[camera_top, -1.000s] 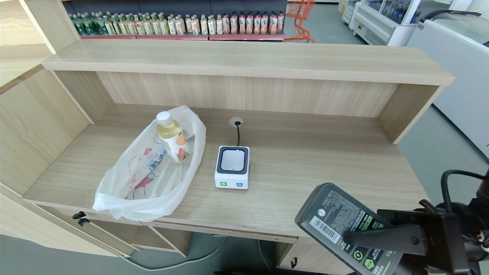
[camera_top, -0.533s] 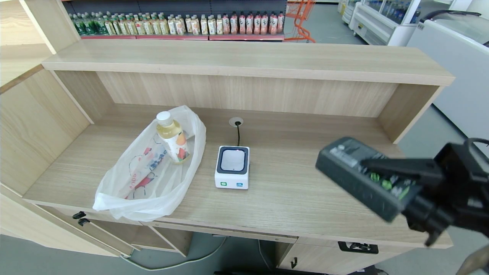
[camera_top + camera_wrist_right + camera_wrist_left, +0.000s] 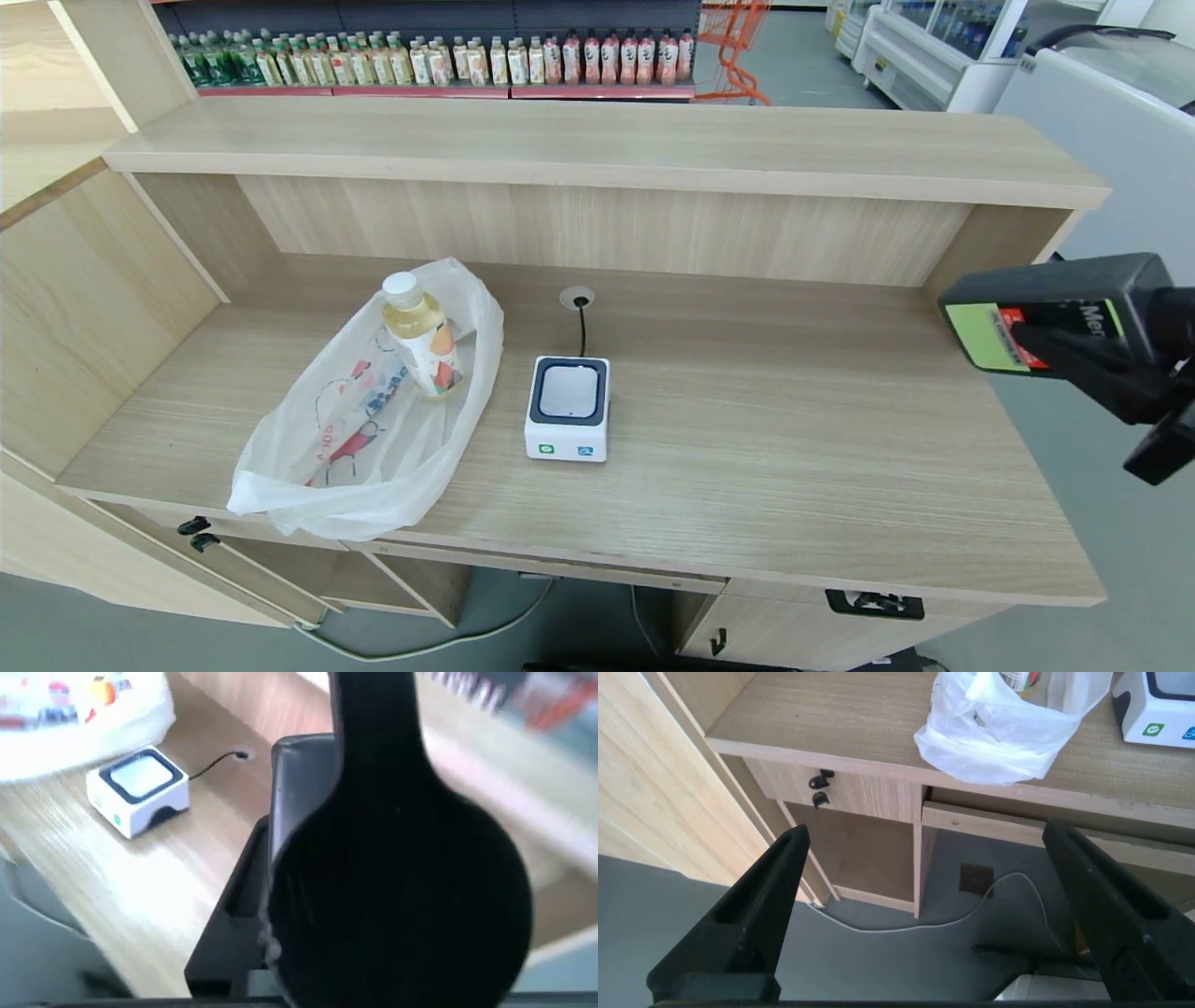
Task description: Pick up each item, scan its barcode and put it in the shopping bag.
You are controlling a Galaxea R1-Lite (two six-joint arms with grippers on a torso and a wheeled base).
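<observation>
Right gripper [image 3: 1088,350] clamps a black box [image 3: 1036,294] by the right edge of the counter [image 3: 747,467]; left gripper [image 3: 924,929] gapes wide, empty.

Black box [image 3: 1055,280] partly behind right tool [image 3: 1038,333]

One plastic shopping bag [image 3: 364,439]. One drink bottle [image 3: 422,343]. One white scanner [image 3: 568,408]. One black box [image 3: 1046,285] with a green end. One wooden bench [image 3: 794,448]. Far behind, one shelf [image 3: 448,91] of bottles, too many to count.
</observation>
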